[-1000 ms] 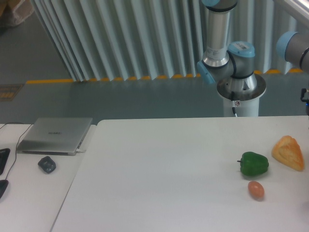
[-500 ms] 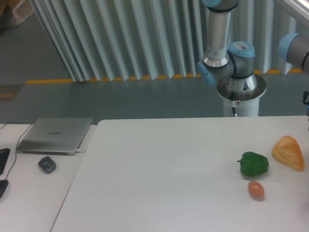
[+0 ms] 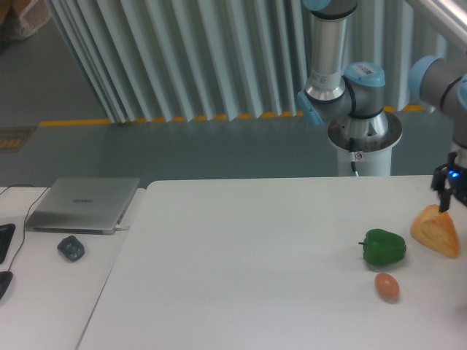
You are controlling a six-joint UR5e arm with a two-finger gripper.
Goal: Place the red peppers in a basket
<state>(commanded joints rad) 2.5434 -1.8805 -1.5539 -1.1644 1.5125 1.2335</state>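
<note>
**No red pepper, no basket in sight**

From where I stand, the gripper hangs at the table's right edge, just above the orange bread-like lump. Its fingers are too cut off to judge, and I see nothing held. A green pepper and a small egg-like thing lie nearby. Seemingly nothing is done yet.

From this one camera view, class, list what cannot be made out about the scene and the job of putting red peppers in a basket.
- End effector: partly cut off by the right edge and small, so whether it is open or shut is unclear.
- Red peppers and basket: none in view; only a green pepper, an orange bread-like item and a small egg-like item show.
- Dark objects at the left edge: cropped, unidentifiable.
- Small dark object beside the laptop: too blurred to name.
</note>
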